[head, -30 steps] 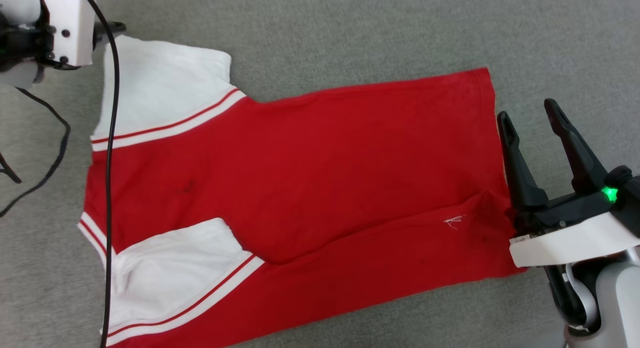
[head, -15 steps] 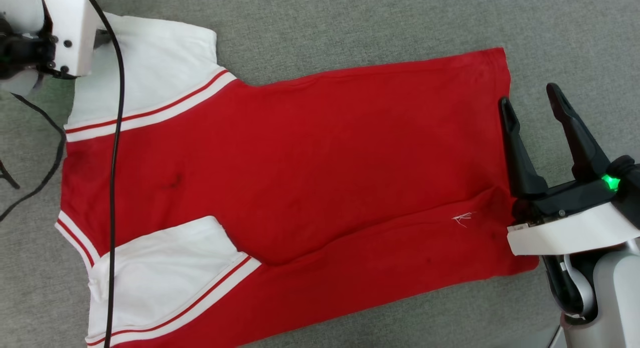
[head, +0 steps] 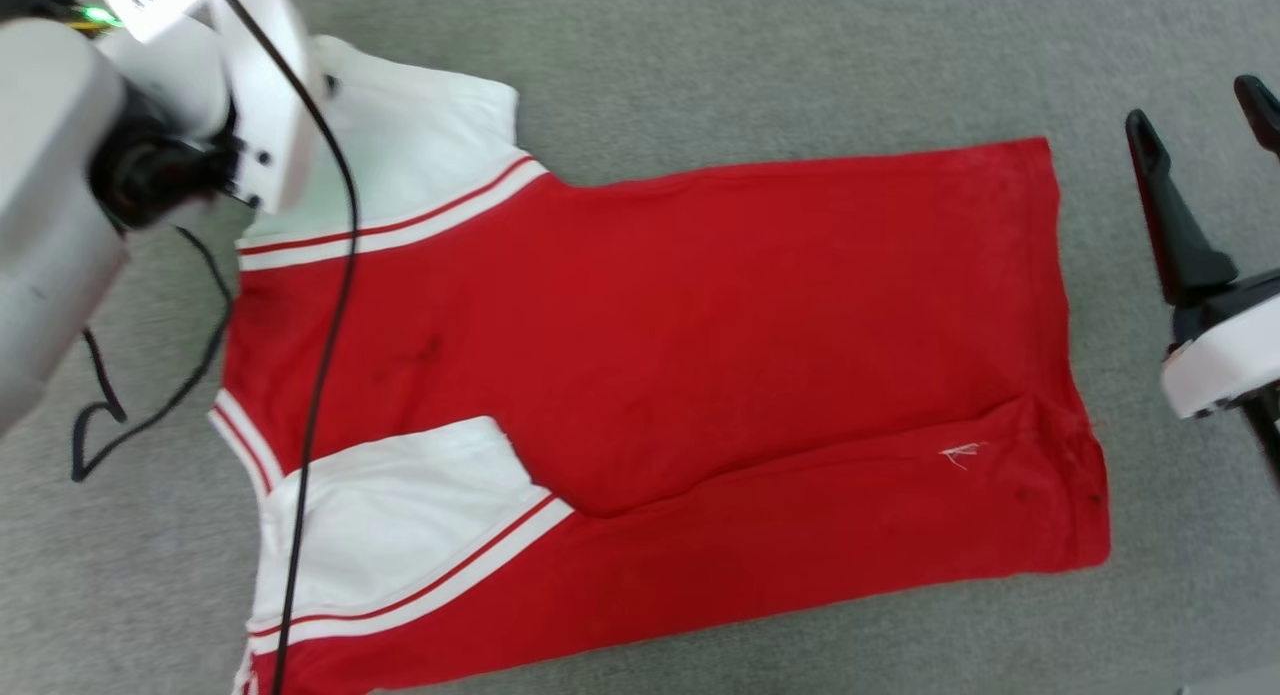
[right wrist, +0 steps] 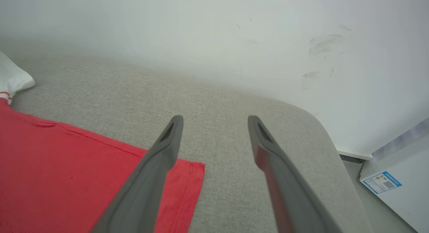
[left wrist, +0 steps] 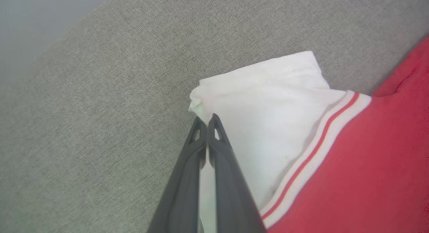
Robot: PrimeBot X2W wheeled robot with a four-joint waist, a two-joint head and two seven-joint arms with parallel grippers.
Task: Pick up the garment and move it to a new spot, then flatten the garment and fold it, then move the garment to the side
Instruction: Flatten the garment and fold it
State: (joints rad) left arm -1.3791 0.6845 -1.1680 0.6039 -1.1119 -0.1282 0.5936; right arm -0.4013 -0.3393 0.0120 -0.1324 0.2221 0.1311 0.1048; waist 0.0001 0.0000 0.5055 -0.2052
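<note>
The garment (head: 700,335) lies spread flat on a grey fabric surface (head: 700,75), plain red face up, with its white sleeves at the left and no print showing. In the left wrist view my left gripper (left wrist: 207,120) is shut on the puckered corner of the far white sleeve (left wrist: 268,102). In the head view the left wrist housing (head: 250,95) covers that grip. My right gripper (head: 1200,125) stands open to the right of the hem, apart from the cloth. In the right wrist view the right gripper (right wrist: 215,120) hangs above the hem corner (right wrist: 187,172) with nothing between its fingers.
A black cable (head: 320,325) from the left arm hangs across the sleeves and loops over the surface at the left. A white wall (right wrist: 214,32) rises behind the surface, whose rounded edge (right wrist: 321,129) is at the right. A white box with a label (right wrist: 395,186) stands beyond it.
The head view has shifted. My right gripper has drawn away from the hem, up and to the right. The left arm has come nearer the camera and its gripper has closed on the sleeve corner.
</note>
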